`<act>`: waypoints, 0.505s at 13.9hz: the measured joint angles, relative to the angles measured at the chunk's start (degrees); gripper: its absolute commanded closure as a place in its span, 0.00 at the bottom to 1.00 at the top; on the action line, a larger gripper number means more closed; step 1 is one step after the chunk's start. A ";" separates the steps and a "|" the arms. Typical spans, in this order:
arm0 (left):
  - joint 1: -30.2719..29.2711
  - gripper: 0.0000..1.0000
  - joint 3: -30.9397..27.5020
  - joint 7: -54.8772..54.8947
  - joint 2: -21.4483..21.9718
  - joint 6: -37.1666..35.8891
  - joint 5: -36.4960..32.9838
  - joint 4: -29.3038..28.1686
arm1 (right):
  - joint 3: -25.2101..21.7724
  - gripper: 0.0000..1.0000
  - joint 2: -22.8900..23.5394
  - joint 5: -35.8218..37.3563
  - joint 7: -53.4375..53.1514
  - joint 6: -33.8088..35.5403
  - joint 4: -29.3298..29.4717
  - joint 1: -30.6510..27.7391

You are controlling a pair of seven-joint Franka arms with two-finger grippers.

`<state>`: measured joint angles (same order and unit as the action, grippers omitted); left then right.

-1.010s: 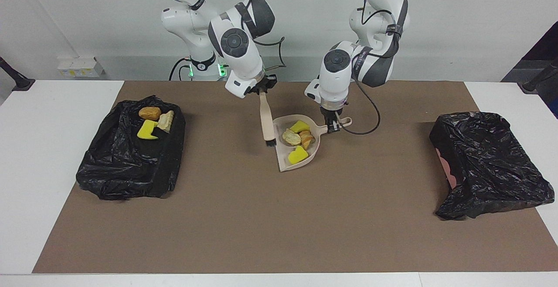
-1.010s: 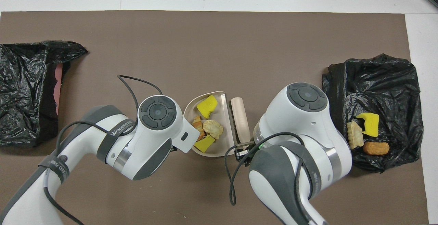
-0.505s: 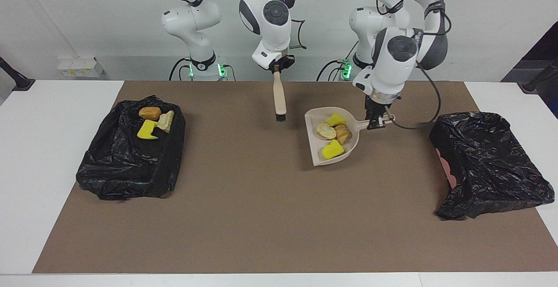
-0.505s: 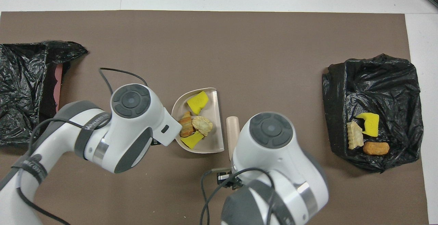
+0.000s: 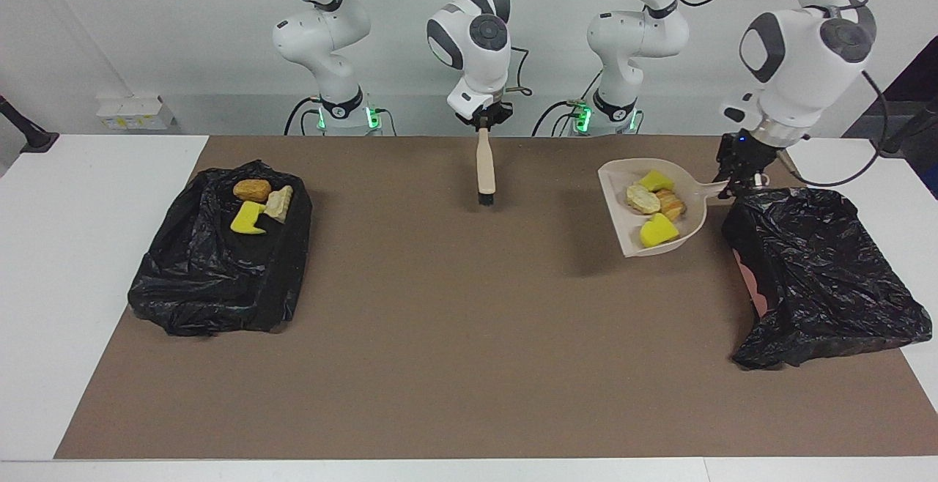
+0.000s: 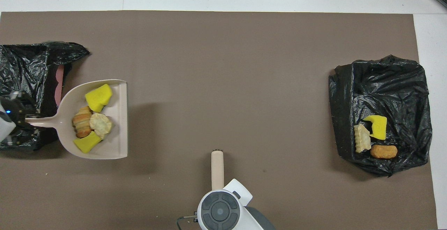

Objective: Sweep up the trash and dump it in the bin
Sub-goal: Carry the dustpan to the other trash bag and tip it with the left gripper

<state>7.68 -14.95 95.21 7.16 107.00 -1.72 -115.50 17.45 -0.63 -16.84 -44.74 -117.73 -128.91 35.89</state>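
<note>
Four small sponge and bread scraps (image 5: 654,208) were carried in the beige plastic dustpan (image 5: 623,229), held just beside the black-bagged bin (image 5: 821,277) at the left arm's end. Three more scraps (image 5: 258,202) were left on the black-bagged tray (image 5: 212,277) at the right arm's end. The beige-handled brush (image 5: 485,171) was hung between them.

A robotics lab, my workplace.

My two white arms are bolted along the top of the frame at a white desk (image 5: 88,262) under a brown mat (image 5: 469,365), bare white wall (image 5: 183,35) above, cables trailing.
</note>
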 measured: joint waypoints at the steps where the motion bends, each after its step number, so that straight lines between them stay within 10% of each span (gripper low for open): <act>1: -0.02 1.00 -2.76 1.51 -0.11 0.20 0.02 0.90 | 0.00 1.00 1.04 0.00 -0.01 -0.67 -0.02 0.43; 5: -0.05 1.00 -11.40 3.21 -2.55 6.42 -0.05 5.40 | -0.01 1.00 1.93 0.13 0.24 -2.90 -1.11 1.05; 7: -0.06 1.00 -14.37 5.12 -5.08 7.34 -1.18 8.52 | 0.00 0.74 1.97 0.18 0.24 -4.48 -1.91 1.48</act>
<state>7.61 -29.32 100.33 2.09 114.34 -2.90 -106.98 17.45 1.34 -16.66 -44.50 -122.21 -130.83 37.36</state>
